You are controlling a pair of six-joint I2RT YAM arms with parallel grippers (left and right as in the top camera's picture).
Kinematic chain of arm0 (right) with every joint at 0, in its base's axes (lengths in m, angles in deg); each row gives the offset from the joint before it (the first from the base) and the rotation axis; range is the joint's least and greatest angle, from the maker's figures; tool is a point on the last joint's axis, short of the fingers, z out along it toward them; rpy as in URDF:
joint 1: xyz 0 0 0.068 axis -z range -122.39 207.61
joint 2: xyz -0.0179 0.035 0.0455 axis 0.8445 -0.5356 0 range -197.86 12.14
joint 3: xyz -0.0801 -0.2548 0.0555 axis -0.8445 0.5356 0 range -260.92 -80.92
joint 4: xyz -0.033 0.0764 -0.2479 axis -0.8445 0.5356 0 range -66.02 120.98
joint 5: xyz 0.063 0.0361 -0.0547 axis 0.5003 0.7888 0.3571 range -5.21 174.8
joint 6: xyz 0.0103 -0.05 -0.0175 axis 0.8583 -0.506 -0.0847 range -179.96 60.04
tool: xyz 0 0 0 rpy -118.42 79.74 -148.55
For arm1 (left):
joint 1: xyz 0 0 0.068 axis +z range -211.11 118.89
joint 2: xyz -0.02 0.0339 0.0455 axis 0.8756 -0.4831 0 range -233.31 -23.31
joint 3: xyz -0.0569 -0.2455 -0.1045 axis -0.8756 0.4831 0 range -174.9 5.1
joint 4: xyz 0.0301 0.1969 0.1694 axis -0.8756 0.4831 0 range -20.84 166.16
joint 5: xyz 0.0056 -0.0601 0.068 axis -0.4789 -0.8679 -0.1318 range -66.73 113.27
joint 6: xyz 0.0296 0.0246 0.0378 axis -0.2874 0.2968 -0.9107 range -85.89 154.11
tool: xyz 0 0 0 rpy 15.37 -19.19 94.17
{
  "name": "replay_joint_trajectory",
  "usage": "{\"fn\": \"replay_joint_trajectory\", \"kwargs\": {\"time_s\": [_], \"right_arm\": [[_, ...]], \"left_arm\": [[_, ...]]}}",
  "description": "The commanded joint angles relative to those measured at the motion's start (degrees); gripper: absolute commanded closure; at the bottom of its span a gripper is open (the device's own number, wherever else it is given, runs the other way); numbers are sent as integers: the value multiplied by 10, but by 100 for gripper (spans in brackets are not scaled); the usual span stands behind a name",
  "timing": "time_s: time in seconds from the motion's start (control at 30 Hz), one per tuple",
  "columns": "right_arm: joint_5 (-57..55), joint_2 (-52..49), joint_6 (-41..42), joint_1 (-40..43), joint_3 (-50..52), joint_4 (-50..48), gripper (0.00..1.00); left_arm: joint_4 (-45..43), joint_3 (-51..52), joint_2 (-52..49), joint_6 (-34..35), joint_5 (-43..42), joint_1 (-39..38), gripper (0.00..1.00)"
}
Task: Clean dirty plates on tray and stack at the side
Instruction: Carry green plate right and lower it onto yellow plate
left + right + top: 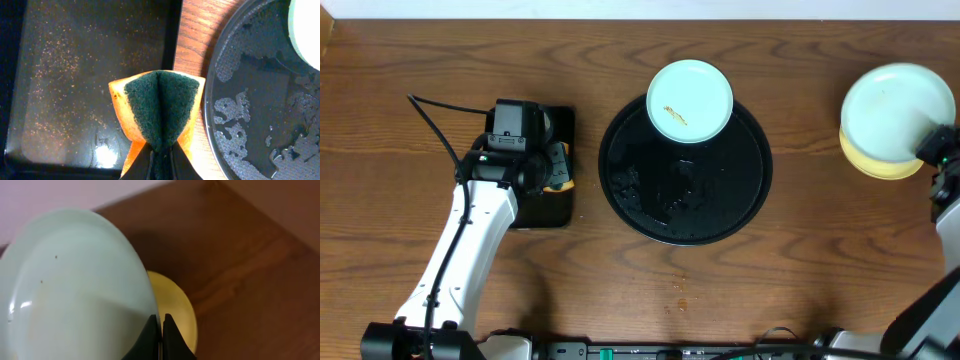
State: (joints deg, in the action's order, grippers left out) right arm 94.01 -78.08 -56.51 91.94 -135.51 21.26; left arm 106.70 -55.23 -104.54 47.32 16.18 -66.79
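Clamped on only the rim, the right pincer (pixel 160 330) may drop its mint plate (pixel 75 290) crooked onto the yellow plate (pixel 176 305) at three o'clock of the tray (pixel 655 212); the left pincer (pixel 160 156) squeezes a sponge (pixel 160 102), and the smeared plate (pixel 690 98) sits at twelve.

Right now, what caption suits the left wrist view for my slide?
Left gripper pinching a folded orange-and-green sponge at the edge of the rectangular black tray, beside the wet round black tray.
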Motion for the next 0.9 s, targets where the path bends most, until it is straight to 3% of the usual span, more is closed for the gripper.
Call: {"fn": "replay_joint_trajectory", "kwargs": {"time_s": [0.0,0.27,0.4,0.67,0.87], "right_arm": [[12,-49,14,13,-7,-21,99],[30,-95,15,13,-7,-70,78],[88,-84,14,0,-21,-58,78],[72,-78,-71,-127,-153,143,65],[69,-78,-91,-248,-261,285,59]], "left_arm": [[2,2,-1,-9,7,3,92],[6,2,-1,-10,7,3,92],[6,2,-1,-10,7,3,92],[7,2,-1,-10,7,3,92],[10,2,-1,-10,7,3,92]]}}
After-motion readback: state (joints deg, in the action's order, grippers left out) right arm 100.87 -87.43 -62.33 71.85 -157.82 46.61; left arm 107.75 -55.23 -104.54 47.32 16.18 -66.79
